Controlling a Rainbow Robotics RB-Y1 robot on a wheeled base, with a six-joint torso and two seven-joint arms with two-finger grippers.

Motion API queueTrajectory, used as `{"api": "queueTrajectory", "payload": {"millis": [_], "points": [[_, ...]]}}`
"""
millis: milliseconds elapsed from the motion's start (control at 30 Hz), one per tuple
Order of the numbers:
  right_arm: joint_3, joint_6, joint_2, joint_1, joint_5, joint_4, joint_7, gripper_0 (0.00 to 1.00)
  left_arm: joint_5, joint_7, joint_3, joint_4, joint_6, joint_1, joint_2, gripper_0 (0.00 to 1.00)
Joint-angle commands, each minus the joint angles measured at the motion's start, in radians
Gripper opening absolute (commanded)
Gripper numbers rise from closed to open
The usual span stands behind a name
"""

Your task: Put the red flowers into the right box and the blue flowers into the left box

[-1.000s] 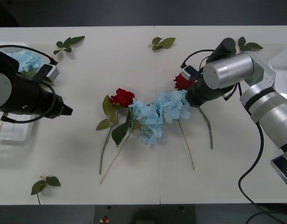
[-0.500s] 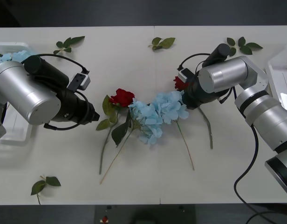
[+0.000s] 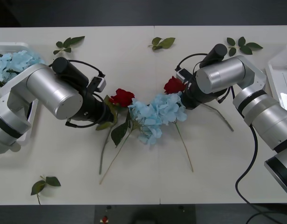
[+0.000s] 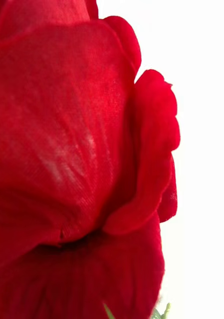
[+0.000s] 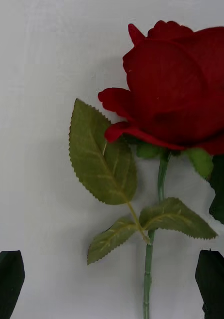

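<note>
The left gripper (image 3: 106,112) has swung from beside the left box (image 3: 13,46) across the desk and now sits open just short of the middle red rose (image 3: 122,97), fingertips (image 5: 7,279) either side of its stem. The right gripper (image 3: 183,93) has just closed on the other red rose (image 3: 174,85) and its stem now angles away behind it.

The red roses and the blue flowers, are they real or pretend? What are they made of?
Probably pretend. The rose at the right gripper, the right red rose, shows a fine woven weave like matte cloth. The left red rose has stiff, evenly toothed leaves and a smooth stem, likely fabric and plastic. The blue flowers look like thin cloth petals.
</note>
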Motion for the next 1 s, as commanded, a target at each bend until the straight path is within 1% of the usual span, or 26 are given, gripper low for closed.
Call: {"api": "queueTrajectory", "payload": {"millis": [33,267,467,600,667,700,800,1000], "points": [[-0.035,-0.005,-0.012,-0.021,-0.010,-0.009,0.052,0.00,-0.038,-0.038,-0.043,0.031,-0.007,-0.060,-0.028,1.00],[-0.119,0.023,-0.082,-0.036,-0.032,-0.018,0.071,0.00,-0.079,-0.042,-0.089,0.071,-0.007,-0.086,-0.049,1.00],[-0.144,0.089,-0.184,-0.060,-0.049,-0.069,0.086,0.00,-0.082,-0.046,-0.125,0.090,-0.010,-0.099,-0.051,1.00],[-0.144,0.138,-0.276,-0.062,-0.059,-0.130,0.080,0.00,-0.082,-0.045,-0.145,0.111,-0.016,-0.109,-0.060,1.00],[-0.144,0.161,-0.345,-0.062,-0.093,-0.158,0.077,0.00,-0.081,-0.048,-0.146,0.145,-0.022,-0.116,-0.077,1.00],[-0.144,0.162,-0.360,-0.062,-0.099,-0.161,0.075,0.00,-0.081,-0.048,-0.146,0.153,-0.023,-0.117,-0.083,1.00],[-0.144,0.165,-0.463,-0.063,-0.139,-0.169,0.069,0.00,-0.096,-0.051,-0.146,0.186,-0.023,-0.126,-0.112,1.00],[-0.142,0.165,-0.585,-0.063,-0.181,-0.147,0.018,0.00,-0.115,-0.052,-0.149,0.188,-0.022,-0.126,-0.123,1.00]]}}
